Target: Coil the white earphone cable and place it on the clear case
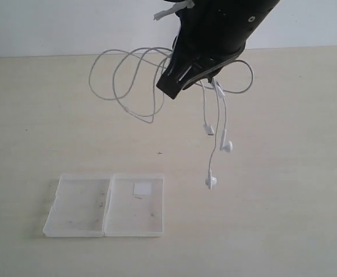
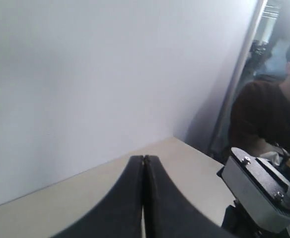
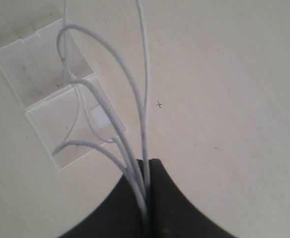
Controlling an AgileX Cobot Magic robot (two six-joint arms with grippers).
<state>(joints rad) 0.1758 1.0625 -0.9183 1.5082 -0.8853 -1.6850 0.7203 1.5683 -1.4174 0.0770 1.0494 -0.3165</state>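
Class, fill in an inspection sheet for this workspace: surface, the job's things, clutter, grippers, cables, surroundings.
Surface: pale table, holding only the clear case.
Job's things: white earphone cable hangs in loose loops from the right gripper, earbuds dangling clear of the table; clear case lies open and flat, white label in one half.
Clutter: nothing seen.
Grippers: right gripper shut on the cable; left gripper shut, empty.
Cables: none besides the earphone cable.
Surroundings: white wall; a person in a dark top, left wrist view.
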